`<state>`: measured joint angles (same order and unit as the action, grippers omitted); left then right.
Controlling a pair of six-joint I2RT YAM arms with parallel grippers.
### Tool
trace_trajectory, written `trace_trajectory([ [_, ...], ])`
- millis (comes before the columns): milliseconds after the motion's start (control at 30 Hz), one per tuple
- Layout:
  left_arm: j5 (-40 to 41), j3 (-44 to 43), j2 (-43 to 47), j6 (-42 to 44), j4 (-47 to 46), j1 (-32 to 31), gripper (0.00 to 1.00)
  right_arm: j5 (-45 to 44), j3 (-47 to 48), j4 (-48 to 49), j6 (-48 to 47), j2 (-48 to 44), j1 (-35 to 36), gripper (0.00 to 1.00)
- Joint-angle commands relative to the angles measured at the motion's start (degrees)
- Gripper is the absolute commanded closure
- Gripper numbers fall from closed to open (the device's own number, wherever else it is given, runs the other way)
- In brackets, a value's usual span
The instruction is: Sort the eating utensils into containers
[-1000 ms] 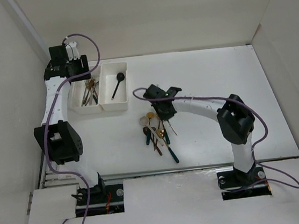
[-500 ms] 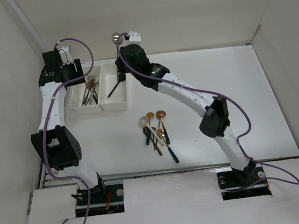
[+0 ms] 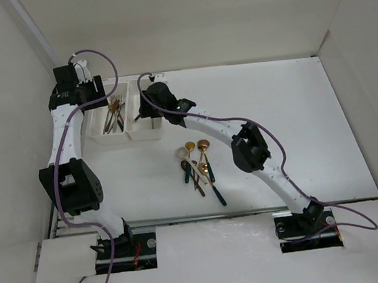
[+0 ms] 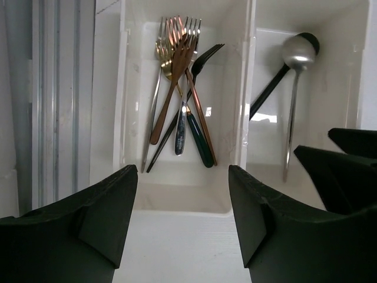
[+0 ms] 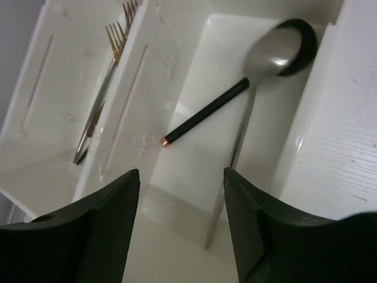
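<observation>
Two white containers stand side by side at the back left. The left one (image 3: 109, 139) (image 4: 177, 191) holds several forks (image 4: 182, 88). The right one (image 3: 145, 137) (image 5: 194, 177) holds a black spoon (image 5: 206, 112) and a silver spoon (image 5: 272, 53) (image 4: 297, 56) lying across it. My right gripper (image 3: 145, 107) (image 5: 181, 174) hangs open just above that container, nothing between its fingers. My left gripper (image 3: 95, 97) (image 4: 182, 171) hovers open and empty over the fork container. Several more eating utensils (image 3: 199, 166) lie in a loose pile at mid-table.
The pile holds gold and copper spoons and teal-handled pieces, crossing one another. The box's left wall runs close beside the fork container. My right gripper's dark fingers (image 4: 347, 165) show at the right edge of the left wrist view.
My right arm swung from the pile up to the right container carrying the silver spoon, then opened; the spoon now lies in that container. The left arm hardly moved.
</observation>
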<state>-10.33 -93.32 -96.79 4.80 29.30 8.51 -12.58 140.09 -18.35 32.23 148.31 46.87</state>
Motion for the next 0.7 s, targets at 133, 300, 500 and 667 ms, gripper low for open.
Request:
trace_trajectory([
  [133, -2.24, 0.24, 2.84, -0.67, -1.53, 0.36, 0.4, 1.25, 2.38, 4.81, -0.75, -10.66, -0.64, 0.11],
  [300, -2.77, -0.29, 2.84, -0.67, -1.0, 0.36, 0.39, 4.13, -6.65, -3.95, -11.02, -22.23, -0.64, 0.14],
  [500, -2.77, -0.81, 2.31, -0.67, -0.47, 0.98, 0.39, 4.77, -31.48, -23.81, -15.27, -32.19, 1.45, 0.83],
  [667, -2.77, -1.34, 1.78, -0.67, 0.06, 0.98, 0.37, 2.55, -48.93, -24.63, -14.31, -40.89, 7.79, 0.61],
])
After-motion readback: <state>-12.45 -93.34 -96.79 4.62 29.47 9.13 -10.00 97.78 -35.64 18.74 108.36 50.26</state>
